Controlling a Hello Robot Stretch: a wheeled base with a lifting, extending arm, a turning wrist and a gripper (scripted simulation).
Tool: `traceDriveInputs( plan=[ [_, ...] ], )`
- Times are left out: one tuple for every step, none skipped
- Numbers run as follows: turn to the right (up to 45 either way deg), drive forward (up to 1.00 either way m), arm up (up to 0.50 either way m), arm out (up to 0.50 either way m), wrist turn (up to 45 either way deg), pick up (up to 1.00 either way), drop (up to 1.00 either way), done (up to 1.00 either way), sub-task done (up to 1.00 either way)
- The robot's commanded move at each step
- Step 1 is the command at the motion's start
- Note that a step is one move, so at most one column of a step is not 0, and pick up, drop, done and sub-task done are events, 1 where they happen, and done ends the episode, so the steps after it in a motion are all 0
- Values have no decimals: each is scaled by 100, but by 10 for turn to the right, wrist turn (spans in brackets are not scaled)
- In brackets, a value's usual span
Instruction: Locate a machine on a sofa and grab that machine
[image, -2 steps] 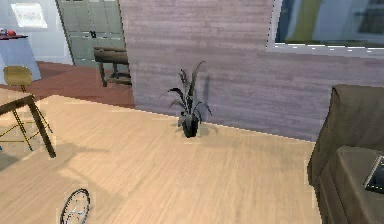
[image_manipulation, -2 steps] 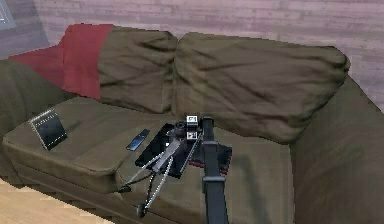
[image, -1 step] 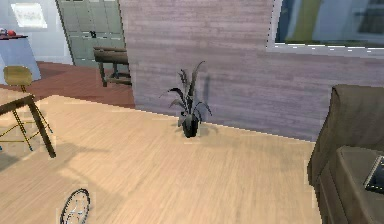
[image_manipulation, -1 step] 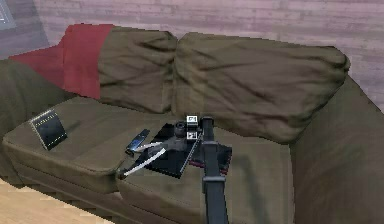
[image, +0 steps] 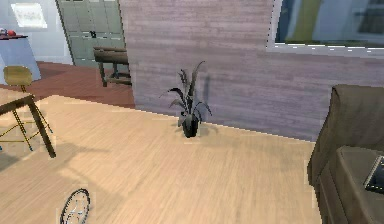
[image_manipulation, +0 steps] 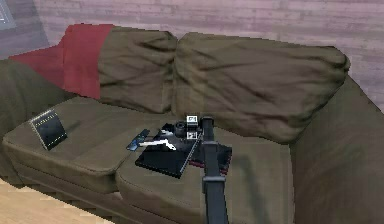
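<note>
1. Flat dark slab (image_manipulation: 168, 163), likely the machine, lies on the sofa (image_manipulation: 260, 85) seat.
2. Hand (image_manipulation: 160, 145) at the slab; grip state and load: cannot tell.
3. Advice: meet one slab edge squarely before lifting.

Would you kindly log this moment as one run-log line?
arm: out over sofa | gripper: at flat dark device | hold: cannot tell
</note>
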Motion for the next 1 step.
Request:
traceDriveInputs(
  plan=[
    [0,0,0,0,330,0,0,0,0]
  ],
)
